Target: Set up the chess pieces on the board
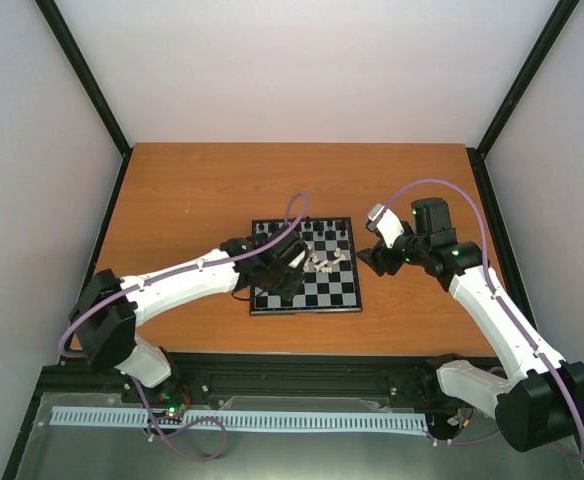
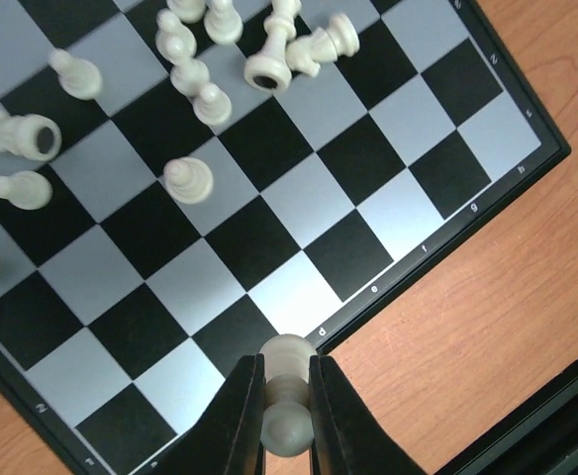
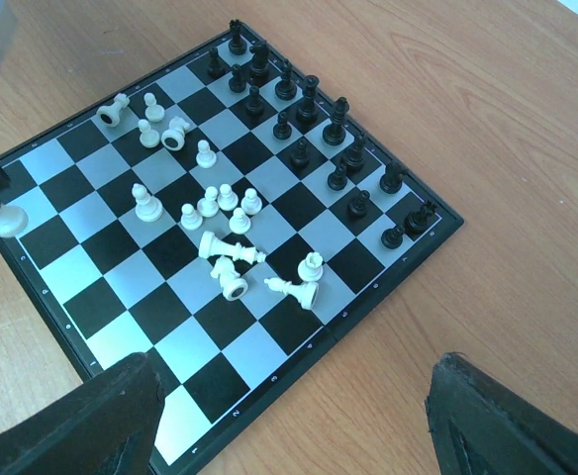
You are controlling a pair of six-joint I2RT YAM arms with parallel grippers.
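Gripping white piece [image 2: 287, 391] in left gripper [image 2: 287, 366], jaws closed on it. Piece hangs over board [image 2: 363, 158] edge row, rim just behind fingertips. We cannot tell if it hangs upright; tilted release would topple it, and a slip back past rim lands it on table [image 2: 487, 336]. Loose white pieces [image 2: 195, 89] crowd squares ahead of fingers; reaching forward would scatter them. Squares either side of fingers bare. Right gripper [image 3: 294, 386] wide open, empty, board ahead of its fingers.
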